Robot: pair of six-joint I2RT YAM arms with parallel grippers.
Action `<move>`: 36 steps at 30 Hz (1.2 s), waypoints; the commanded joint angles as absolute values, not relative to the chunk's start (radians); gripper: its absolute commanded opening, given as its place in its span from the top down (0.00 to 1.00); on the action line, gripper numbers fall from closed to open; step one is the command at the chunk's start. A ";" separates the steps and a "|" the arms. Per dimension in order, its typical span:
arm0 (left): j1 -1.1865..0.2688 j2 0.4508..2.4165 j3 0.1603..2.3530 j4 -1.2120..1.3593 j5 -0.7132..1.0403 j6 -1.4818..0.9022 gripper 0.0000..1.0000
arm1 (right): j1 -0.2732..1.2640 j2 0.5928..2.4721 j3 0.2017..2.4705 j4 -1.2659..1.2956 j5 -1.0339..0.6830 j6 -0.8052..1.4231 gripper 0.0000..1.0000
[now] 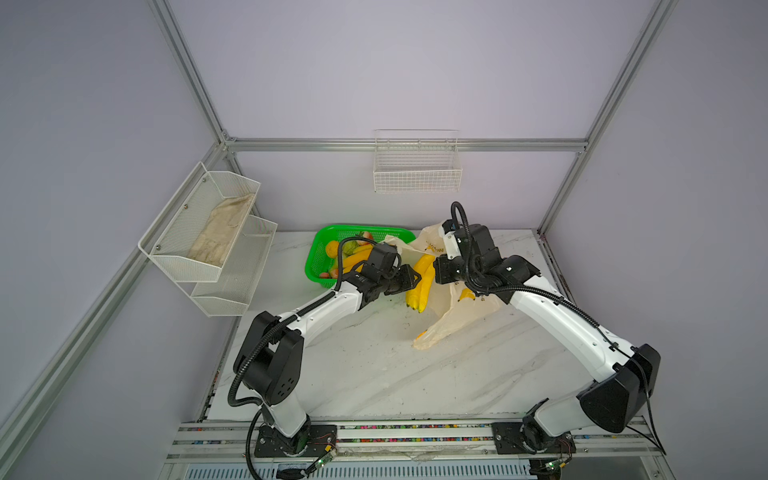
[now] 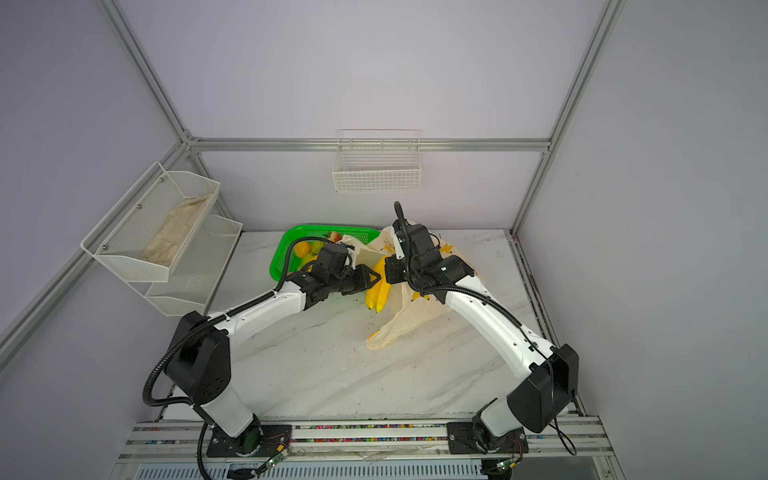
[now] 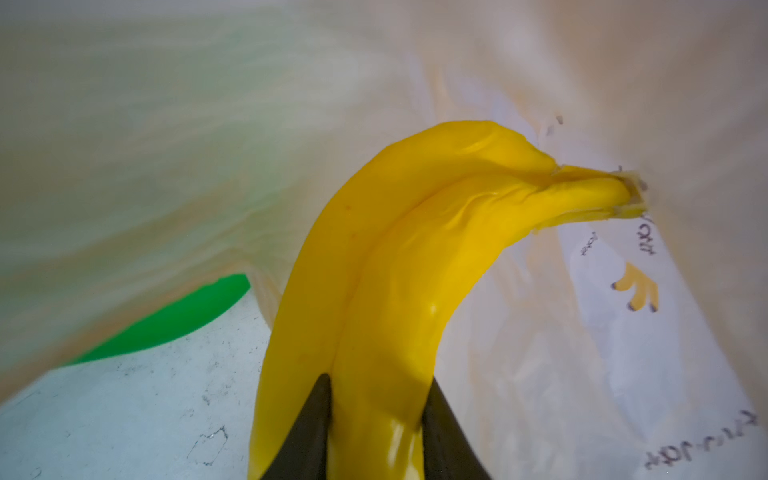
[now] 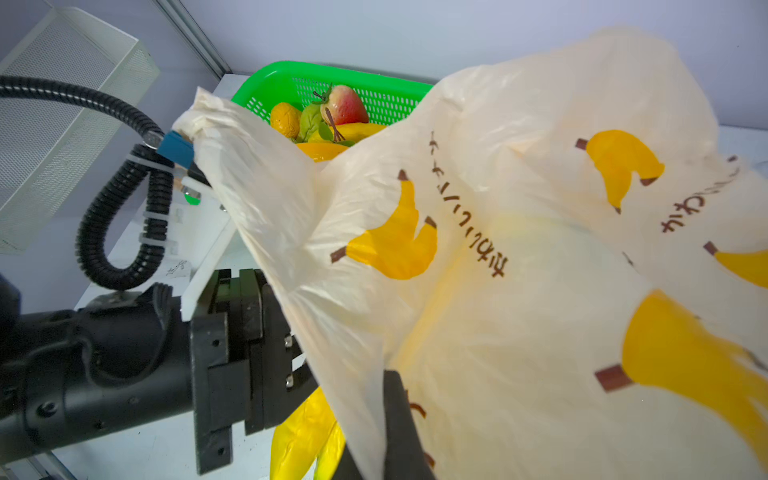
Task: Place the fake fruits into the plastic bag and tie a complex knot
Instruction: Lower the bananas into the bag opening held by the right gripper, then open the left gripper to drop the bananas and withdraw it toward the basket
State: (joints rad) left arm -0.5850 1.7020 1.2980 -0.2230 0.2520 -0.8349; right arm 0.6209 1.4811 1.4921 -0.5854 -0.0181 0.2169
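Note:
A yellow banana bunch (image 3: 395,291) (image 1: 420,286) (image 2: 377,289) sits between my left gripper's (image 3: 376,386) (image 1: 415,277) black fingers, which are shut on it. The bunch's stem end is inside the mouth of the cream plastic bag (image 4: 498,291) (image 1: 451,316) (image 2: 399,328) (image 3: 623,374). My right gripper (image 4: 374,399) (image 1: 438,270) is shut on the bag's edge and holds the film up; one finger is hidden behind it. More fake fruits lie in the green basket (image 4: 291,79) (image 1: 318,257): a red-pink apple (image 4: 345,104), a round orange and a green pear (image 4: 309,118). No knot shows.
A white wire basket (image 1: 417,174) hangs on the back wall. A two-tier mesh shelf (image 1: 232,286) with a beige cloth (image 1: 220,237) hangs at the left. The marble table (image 1: 374,365) ends at a rail in front, where both arm bases stand.

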 commanded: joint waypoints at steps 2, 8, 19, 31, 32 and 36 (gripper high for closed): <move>-0.576 1.676 1.336 -0.174 0.289 -0.943 0.71 | 0.621 1.453 1.480 -0.531 -0.122 0.270 1.00; -0.567 1.662 1.281 0.032 0.279 -1.135 0.71 | 0.623 1.440 1.391 -0.405 -0.316 0.357 1.00; -0.664 1.737 1.221 0.180 0.197 -1.196 0.60 | 0.604 1.437 1.356 -0.251 -0.432 0.486 1.00; -0.680 1.658 0.972 0.332 0.121 -1.256 0.56 | 0.515 1.382 1.188 -0.049 -0.488 0.692 1.00; -0.677 1.649 0.961 0.337 0.124 -1.250 0.54 | 0.508 1.378 1.185 -0.051 -0.487 0.692 1.00; -0.659 1.604 0.976 0.285 0.180 -1.135 0.43 | 0.477 1.379 1.211 -0.094 -0.463 0.658 1.00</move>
